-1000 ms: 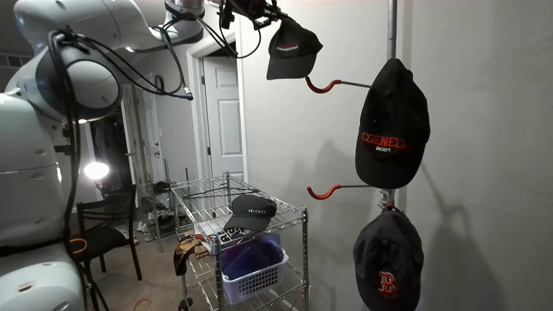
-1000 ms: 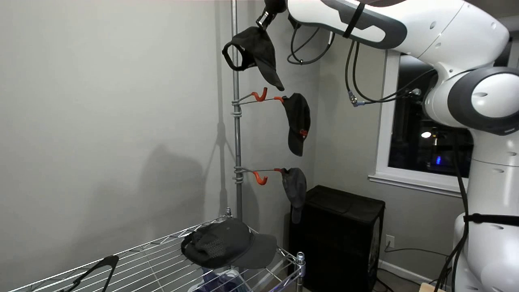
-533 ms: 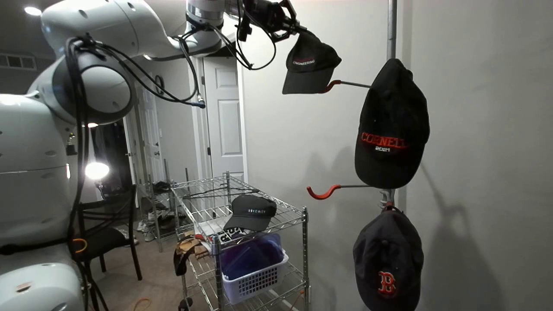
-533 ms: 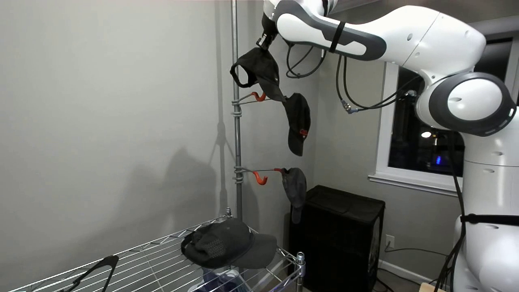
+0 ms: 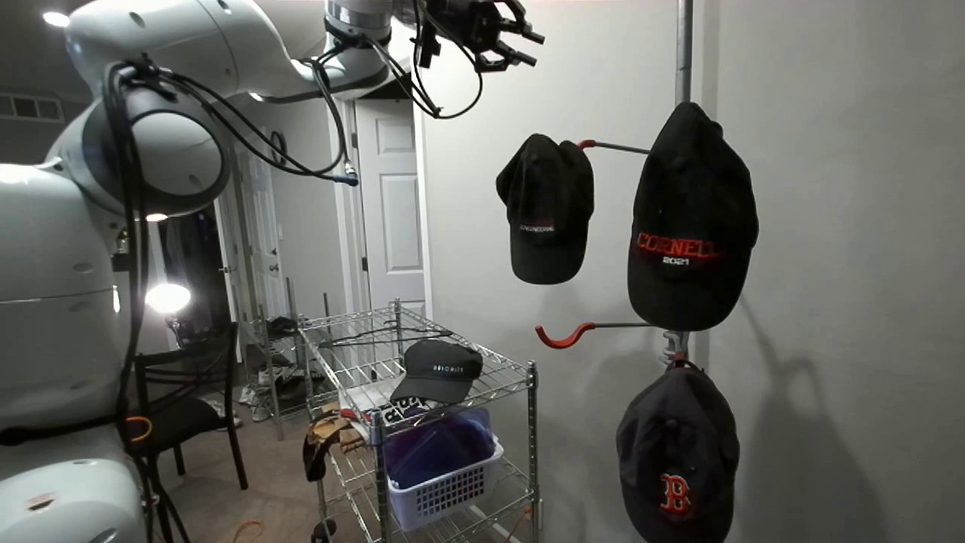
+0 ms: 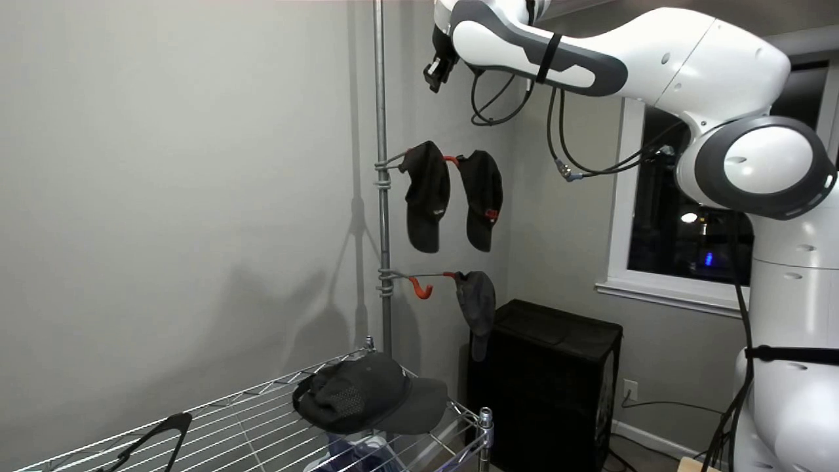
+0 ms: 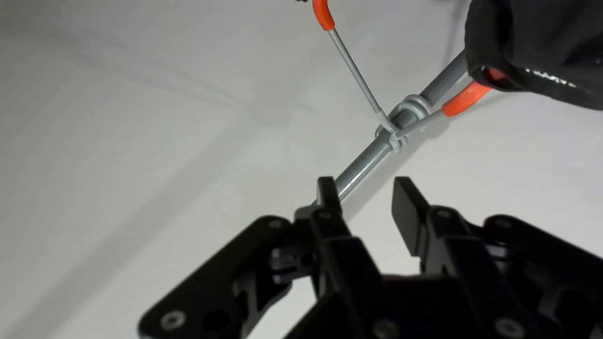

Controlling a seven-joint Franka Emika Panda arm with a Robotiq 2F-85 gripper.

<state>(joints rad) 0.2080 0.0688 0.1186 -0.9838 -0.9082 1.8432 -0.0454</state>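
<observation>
My gripper stands open above the hooks, nothing between its fingers; the wrist view shows a gap between its pads. Below and apart from it, a black cap with white "ENGINEERING" lettering hangs brim down from an upper red-tipped hook. In an exterior view that same black cap hangs beside the black Cornell cap. Part of a black cap with white letters hangs on a red hook at the wrist view's upper right.
A metal pole carries the hooks along the wall. Lower down are a red-tipped hook and a dark cap with a red B. A wire shelf bears a dark grey cap. A black cabinet stands in the corner.
My gripper came down toward the pole holding the Engineering cap, then opened. The cap dropped onto the upper hook and now hangs brim down. The Cornell cap shifted slightly.
</observation>
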